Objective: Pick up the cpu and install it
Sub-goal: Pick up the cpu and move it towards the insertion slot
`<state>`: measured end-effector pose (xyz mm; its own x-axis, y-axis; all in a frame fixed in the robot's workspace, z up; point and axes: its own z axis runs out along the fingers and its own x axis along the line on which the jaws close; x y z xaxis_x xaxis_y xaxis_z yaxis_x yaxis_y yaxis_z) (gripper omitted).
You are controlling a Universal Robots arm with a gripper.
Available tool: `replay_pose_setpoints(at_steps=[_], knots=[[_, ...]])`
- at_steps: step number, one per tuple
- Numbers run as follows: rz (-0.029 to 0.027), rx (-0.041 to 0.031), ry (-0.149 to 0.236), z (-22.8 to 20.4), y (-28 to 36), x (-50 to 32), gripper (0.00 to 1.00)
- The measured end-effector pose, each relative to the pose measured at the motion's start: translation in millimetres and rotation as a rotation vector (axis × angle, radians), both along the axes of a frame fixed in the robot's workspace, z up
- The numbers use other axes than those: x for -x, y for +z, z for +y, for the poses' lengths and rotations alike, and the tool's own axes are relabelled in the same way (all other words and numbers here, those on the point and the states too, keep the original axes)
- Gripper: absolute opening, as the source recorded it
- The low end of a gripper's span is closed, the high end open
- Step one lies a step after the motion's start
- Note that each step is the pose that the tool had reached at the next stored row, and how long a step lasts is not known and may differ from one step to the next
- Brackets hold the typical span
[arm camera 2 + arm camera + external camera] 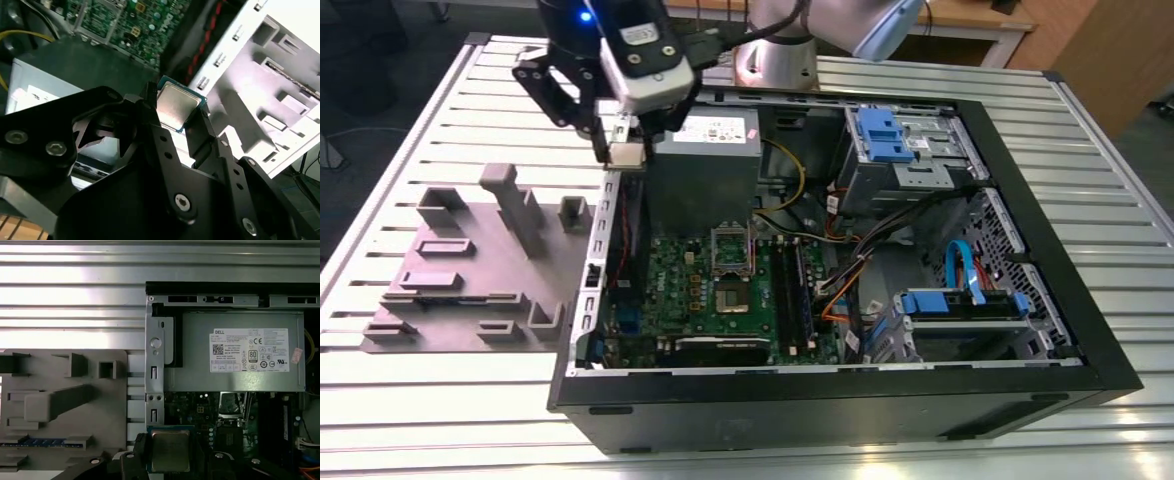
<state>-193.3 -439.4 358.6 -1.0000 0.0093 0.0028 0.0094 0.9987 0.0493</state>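
Note:
My gripper (627,155) is shut on the cpu (628,154), a small square chip with a silvery top and a green edge. I hold it in the air above the case's wall, at the exterior view's left, beside the grey power supply (704,150). Black fingers (150,107) clamp the cpu (175,104) from two sides in the second wrist view. The first wrist view has the cpu (170,450) flat between the fingertips of the gripper (170,452). The open socket frame (731,272) lies on the green motherboard (660,290), nearer the camera than my gripper.
The open black computer case (1041,300) lies on a slatted metal table (427,130). A grey fixture plate (467,270) with upright blocks sits at the exterior view's left of the case. Drive cages with blue clips (901,140) and loose cables (854,270) fill the case's other side.

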Motion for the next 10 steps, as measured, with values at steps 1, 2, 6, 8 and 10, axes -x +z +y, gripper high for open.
replay_pose_setpoints(at_steps=[1,2,6,8,10], knots=[[0.0006,0.0,0.0,0.0,0.0,-4.4,0.47],[0.0011,0.0,0.0,0.0,0.0,-8.8,0.47],[0.0035,0.0001,0.0,0.0,0.0,-26.3,0.47],[0.0047,0.0001,0.0,0.0,0.0,-35.3,0.47],[0.0058,0.0001,0.0,0.0,0.0,-43.8,0.47]])
